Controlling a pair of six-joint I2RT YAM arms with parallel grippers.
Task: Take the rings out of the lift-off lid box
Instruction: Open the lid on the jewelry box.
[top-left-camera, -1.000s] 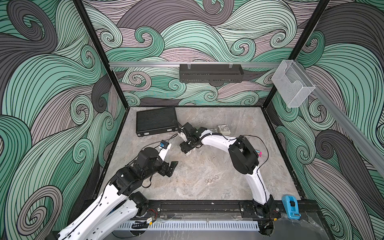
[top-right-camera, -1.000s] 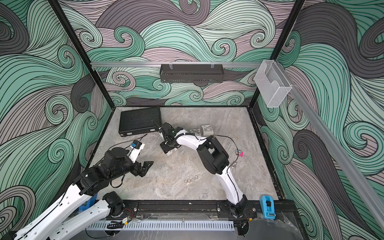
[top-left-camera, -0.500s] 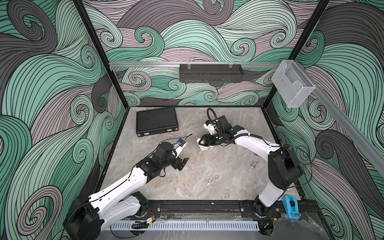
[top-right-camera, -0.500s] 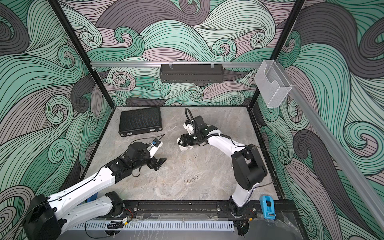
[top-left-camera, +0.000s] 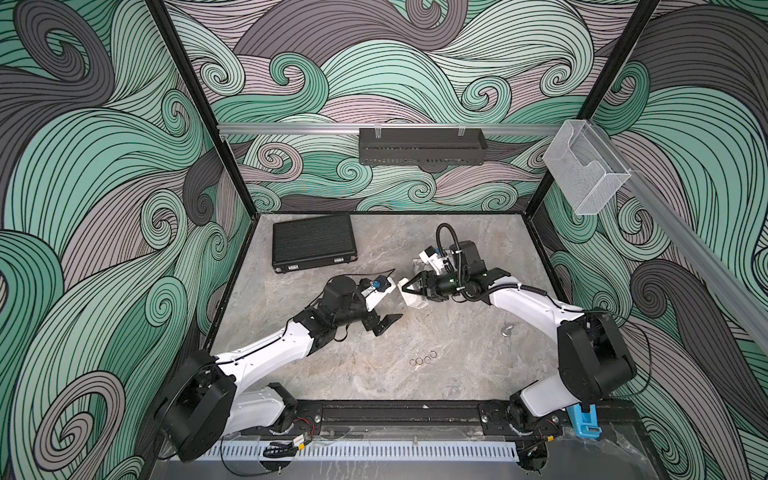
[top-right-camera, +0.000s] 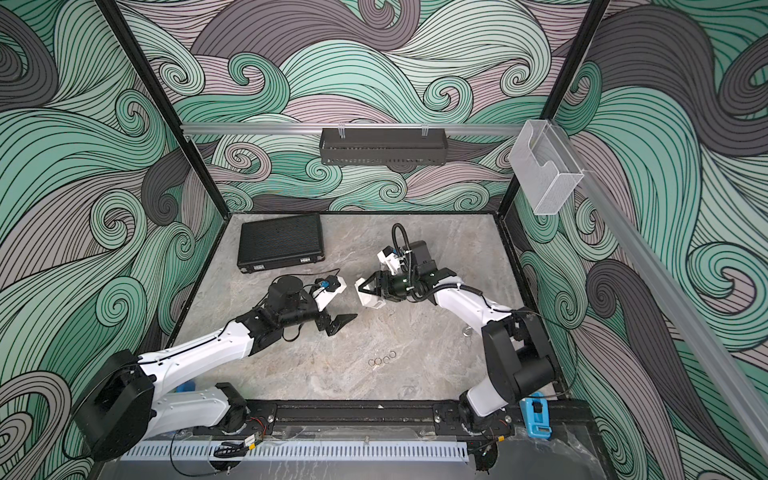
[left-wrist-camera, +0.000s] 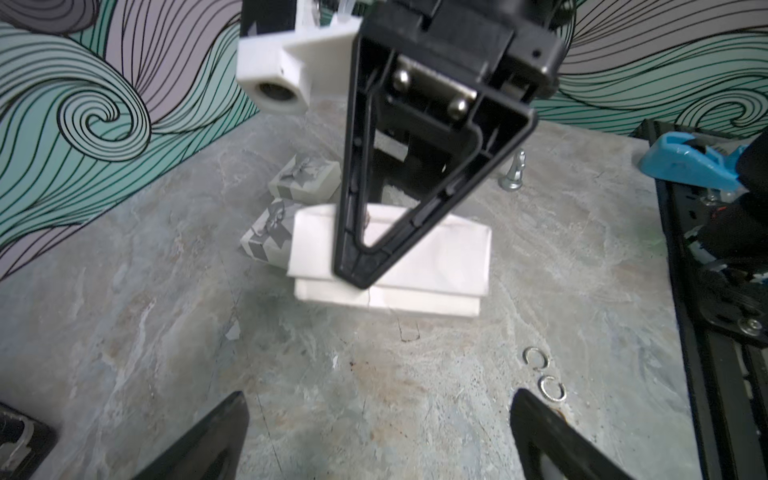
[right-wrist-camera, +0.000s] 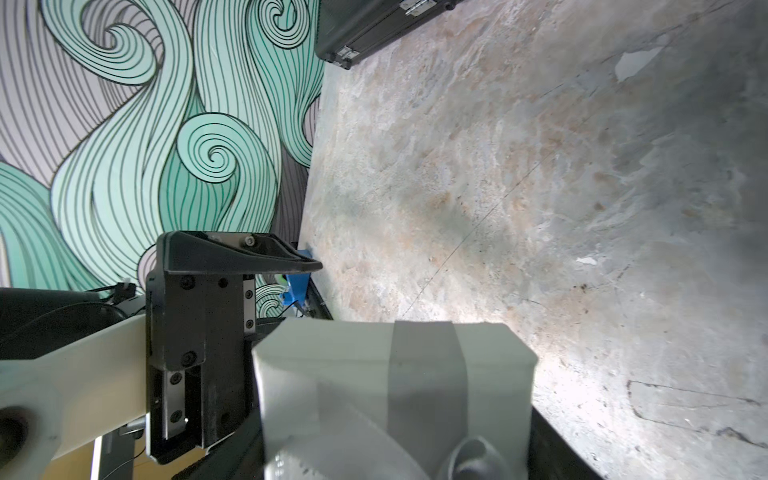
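Your rings (top-left-camera: 423, 360) lie flat on the marbled grey table (top-left-camera: 332, 374), out of any box, in a short row toward the front edge. The row's long axis runs across the table, and its right end slants slightly toward the back wall. In both top views you can count three or four; they are too small to be surer. The left wrist view shows two clearly, each a thin silvery hoop with a gap.

Well apart from them, your right gripper (top-left-camera: 409, 290) is clamped on the lift-off lid box (left-wrist-camera: 440, 257). It is white squarish card with its lid on and a grey ribbon band. Your left gripper (left-wrist-camera: 378, 411) is spread wide with nothing in it, near that box.

Beyond sit two small grey gift boxes (left-wrist-camera: 305, 176) with bows, one ridged black case (top-left-camera: 313, 245) and one small silvery metal piece (left-wrist-camera: 513, 174).
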